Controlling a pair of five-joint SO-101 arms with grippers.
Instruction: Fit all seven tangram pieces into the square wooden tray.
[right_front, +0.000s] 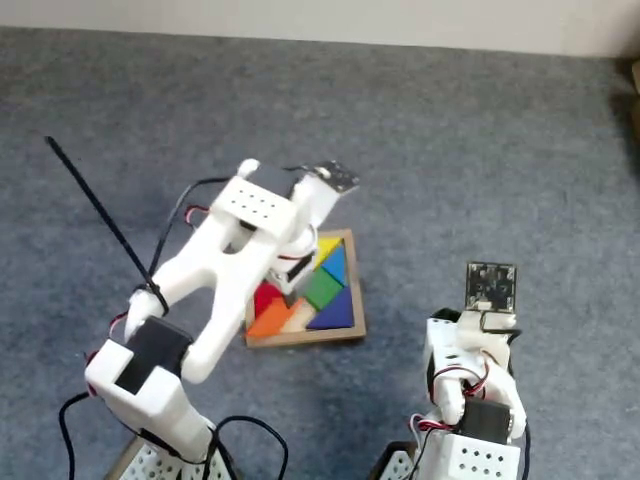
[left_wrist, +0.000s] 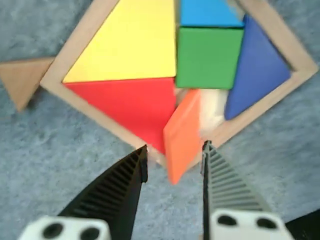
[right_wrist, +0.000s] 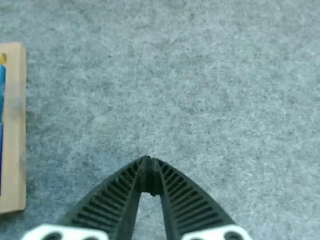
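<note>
Fixed overhead view, two close downward wrist views, common tray (right_front: 305, 341)

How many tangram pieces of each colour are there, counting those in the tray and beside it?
yellow piece: 1
red piece: 1
light blue piece: 1
green piece: 1
dark blue piece: 1
orange piece: 1
plain wood piece: 1
Total: 7
</note>
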